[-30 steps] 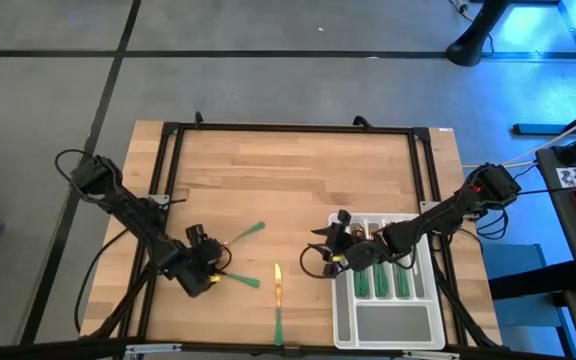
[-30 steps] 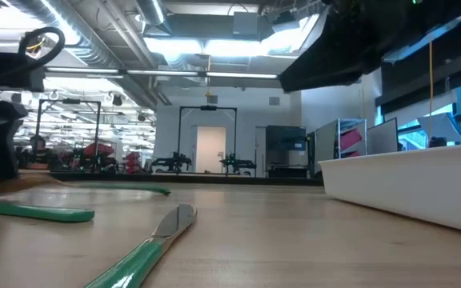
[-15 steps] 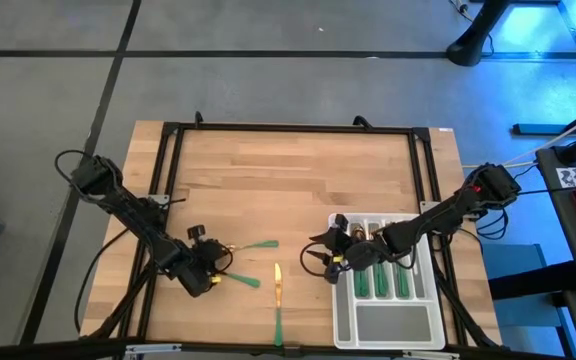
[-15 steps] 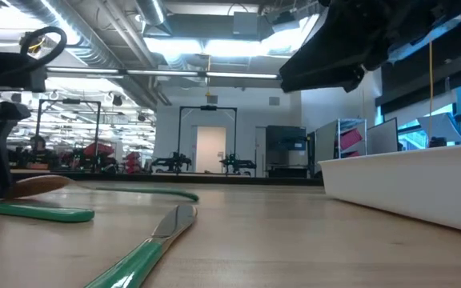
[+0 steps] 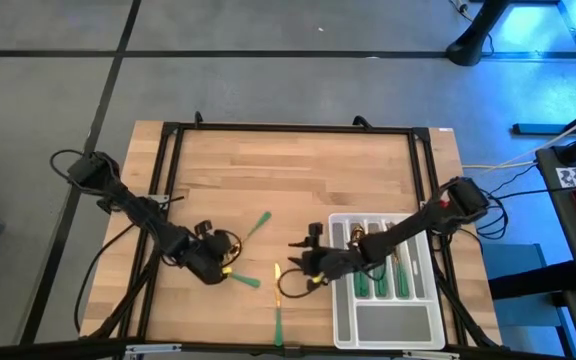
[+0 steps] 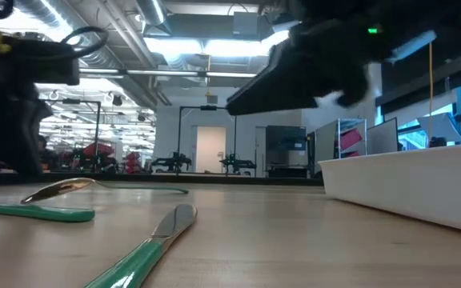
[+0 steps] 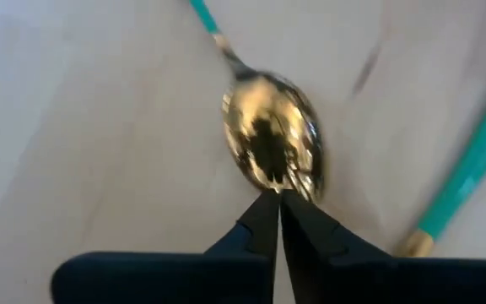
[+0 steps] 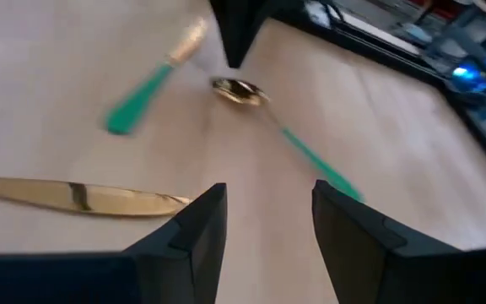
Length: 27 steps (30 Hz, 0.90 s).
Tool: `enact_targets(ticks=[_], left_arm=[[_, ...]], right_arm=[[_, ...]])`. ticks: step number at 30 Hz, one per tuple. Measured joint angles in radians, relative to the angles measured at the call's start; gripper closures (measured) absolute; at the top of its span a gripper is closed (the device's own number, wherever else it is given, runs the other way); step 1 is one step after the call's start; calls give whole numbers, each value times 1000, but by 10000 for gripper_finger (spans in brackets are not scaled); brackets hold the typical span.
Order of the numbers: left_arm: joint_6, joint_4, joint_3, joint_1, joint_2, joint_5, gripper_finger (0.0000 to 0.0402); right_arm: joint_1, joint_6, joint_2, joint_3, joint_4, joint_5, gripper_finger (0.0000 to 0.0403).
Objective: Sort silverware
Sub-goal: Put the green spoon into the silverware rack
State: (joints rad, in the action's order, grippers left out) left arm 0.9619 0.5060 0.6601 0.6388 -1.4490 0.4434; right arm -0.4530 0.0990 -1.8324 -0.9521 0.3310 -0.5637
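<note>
A gold-headed spoon (image 5: 256, 226) with a slim green handle lies left of centre. My left gripper (image 5: 224, 250) is shut at its bowl (image 7: 272, 152). A knife (image 5: 278, 300) lies flat near the front edge, with its gold blade (image 8: 74, 196) toward the far side. Another green-handled piece (image 5: 244, 279) lies beside my left gripper. My right gripper (image 5: 294, 258) is open and empty, just left of the tray (image 5: 386, 322) and over the knife's blade. Several green-handled pieces (image 5: 380, 283) lie in the tray's slots. My left gripper's shut fingertips (image 7: 278, 203) meet on the rim of the spoon's bowl at its tip end (image 7: 278, 187), opposite the handle. The fingers slant down along the spoon's length. In the low view the bowl (image 6: 58, 190) is tilted, and the handle (image 6: 146, 190) runs back along the table.
The pale grey divided tray stands at the front right, and its wall (image 6: 406, 182) rises above the tabletop. A black frame (image 5: 288, 128) runs along the table's far and side edges. Bare wood (image 5: 288, 180) lies across the far half.
My right gripper has moved off the tray toward the table's left and now hangs over the knife's blade. My left gripper has shifted a little toward the far right. The spoon has swung about its bowl: the handle went toward the right, then back toward the far side.
</note>
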Motion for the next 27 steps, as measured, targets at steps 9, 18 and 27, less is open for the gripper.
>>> enact_targets(ticks=[9,18,27], left_arm=[[98,-49,0,-93,50,6,266],[17,-155,1,-176,-8,-8,146],[-56,-132,1,-188,-78,-100,183]], right_arm=[[21,-55,-11,-83,-174,-35,230],[21,-151,-11,-83,-258,-26,230],[21,-244,-11,-82,-337,-4,230]])
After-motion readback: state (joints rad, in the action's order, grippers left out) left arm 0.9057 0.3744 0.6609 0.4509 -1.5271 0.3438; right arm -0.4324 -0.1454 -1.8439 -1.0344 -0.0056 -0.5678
